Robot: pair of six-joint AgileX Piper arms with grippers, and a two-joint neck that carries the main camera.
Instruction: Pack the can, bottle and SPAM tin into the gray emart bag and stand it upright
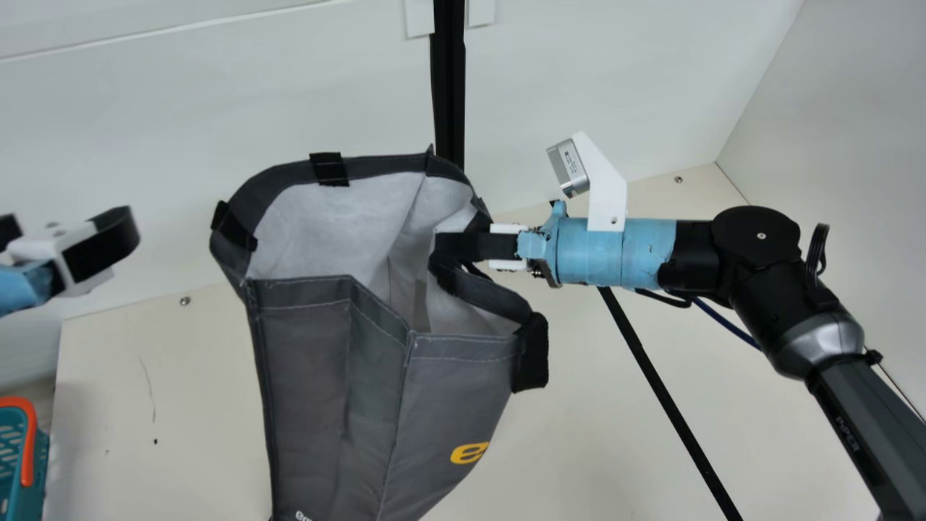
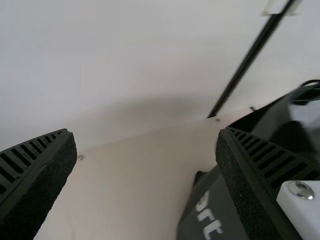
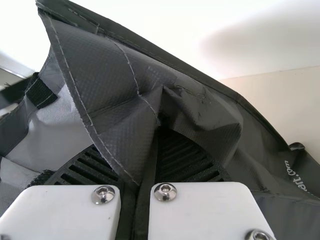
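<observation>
The gray bag (image 1: 311, 376) hangs with its mouth open toward the camera in the main view, showing a pale lining. My right gripper (image 1: 463, 246) is shut on the rim at the bag's right side. In the right wrist view, folded gray cloth of the bag (image 3: 120, 75) is pinched between the fingers of my right gripper (image 3: 145, 170). My left gripper (image 1: 61, 230) is apart from the bag, at the main view's left edge. The left wrist view has my left gripper (image 2: 147, 160) open and holding nothing, with part of the bag (image 2: 205, 215) behind one finger.
A teal basket with an orange handle (image 1: 27, 434) stands at the main view's lower left. White walls (image 1: 217, 94) rise behind the cream table (image 1: 145, 376). A black post (image 1: 448, 87) stands behind the bag, and a thin black bar (image 1: 665, 398) runs beneath my right arm.
</observation>
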